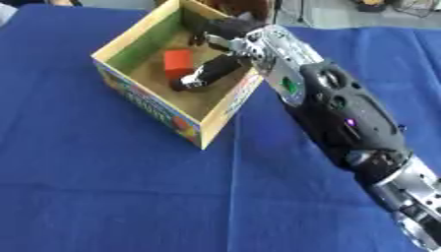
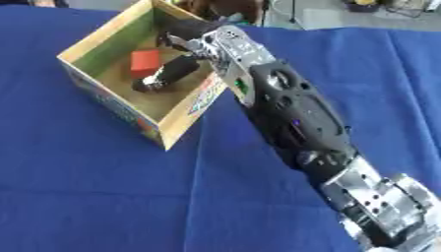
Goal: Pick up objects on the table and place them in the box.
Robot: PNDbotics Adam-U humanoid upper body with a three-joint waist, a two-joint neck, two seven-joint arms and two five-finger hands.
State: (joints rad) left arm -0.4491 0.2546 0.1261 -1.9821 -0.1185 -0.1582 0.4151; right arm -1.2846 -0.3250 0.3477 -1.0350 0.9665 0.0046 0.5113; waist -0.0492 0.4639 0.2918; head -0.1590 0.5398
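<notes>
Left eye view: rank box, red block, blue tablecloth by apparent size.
1. blue tablecloth, fills most of the view
2. box
3. red block, inside the box

The right hand reaches into the box beside the block.

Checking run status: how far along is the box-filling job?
Looks close to finished. Done: a red block lies inside the box. In hand: the right hand reaches into the box; whether it holds anything is unclear. Left: no loose objects visible on the blue tablecloth. The left hand is out of view.
</notes>
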